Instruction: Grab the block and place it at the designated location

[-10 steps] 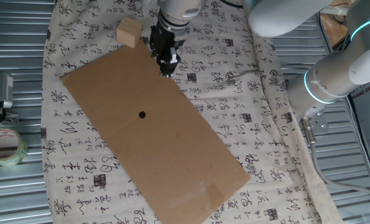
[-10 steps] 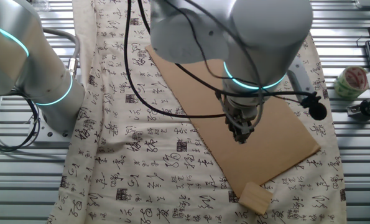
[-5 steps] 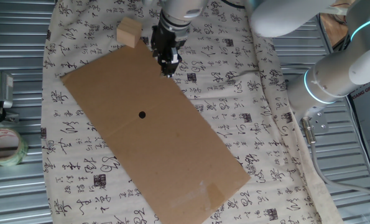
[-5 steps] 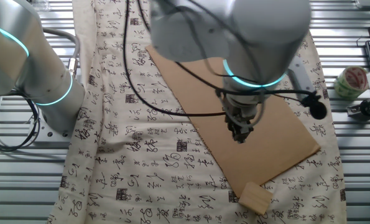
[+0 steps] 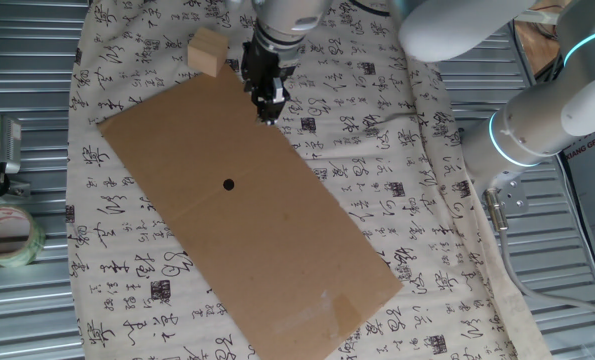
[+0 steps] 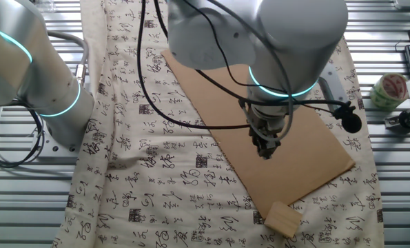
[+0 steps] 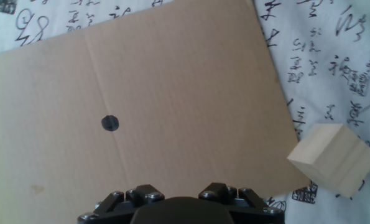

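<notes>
Hand view: block [image 7: 335, 158] lies right of pincer [image 7: 175, 202], just off cardboard [image 7: 172, 81] corner; fingertips unseen, opening cannot tell; nothing held.

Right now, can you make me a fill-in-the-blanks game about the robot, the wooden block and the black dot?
1. The block rests on the ____ cloth, just off the cardboard's corner.
2. The black dot is drawn on the brown ____.
3. The gripper is holding ____.
4. The roll of tape lies on the ____ table, off the cloth.

Missing words: printed; cardboard; nothing; metal
</notes>
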`<action>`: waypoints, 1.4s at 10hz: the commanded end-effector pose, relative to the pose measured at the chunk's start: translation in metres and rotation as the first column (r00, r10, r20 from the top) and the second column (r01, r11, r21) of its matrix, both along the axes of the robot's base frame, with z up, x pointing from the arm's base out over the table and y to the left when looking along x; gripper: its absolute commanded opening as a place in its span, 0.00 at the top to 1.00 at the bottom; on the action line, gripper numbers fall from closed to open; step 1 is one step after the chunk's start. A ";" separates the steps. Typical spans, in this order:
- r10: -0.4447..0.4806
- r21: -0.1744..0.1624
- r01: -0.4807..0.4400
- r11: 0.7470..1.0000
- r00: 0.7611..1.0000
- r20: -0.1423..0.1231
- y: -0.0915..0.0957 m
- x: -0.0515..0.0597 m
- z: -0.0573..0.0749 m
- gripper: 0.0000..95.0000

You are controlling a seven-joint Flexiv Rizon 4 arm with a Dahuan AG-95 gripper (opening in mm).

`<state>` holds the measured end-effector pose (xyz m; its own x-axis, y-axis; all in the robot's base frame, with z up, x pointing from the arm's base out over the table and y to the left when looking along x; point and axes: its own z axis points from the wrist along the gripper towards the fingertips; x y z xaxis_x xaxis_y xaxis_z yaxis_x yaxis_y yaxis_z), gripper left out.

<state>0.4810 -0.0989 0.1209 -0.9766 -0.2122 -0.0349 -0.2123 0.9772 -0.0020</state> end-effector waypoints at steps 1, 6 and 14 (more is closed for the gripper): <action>0.000 0.000 0.000 1.000 1.000 0.001 0.000 0.002 -0.002 0.40; -0.005 0.002 0.005 1.000 1.000 0.003 0.000 0.002 -0.002 0.40; -0.009 0.006 0.009 1.000 1.000 0.000 -0.001 0.002 -0.002 0.40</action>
<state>0.4827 -0.1006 0.1190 -0.9785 -0.2031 -0.0361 -0.2033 0.9791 0.0023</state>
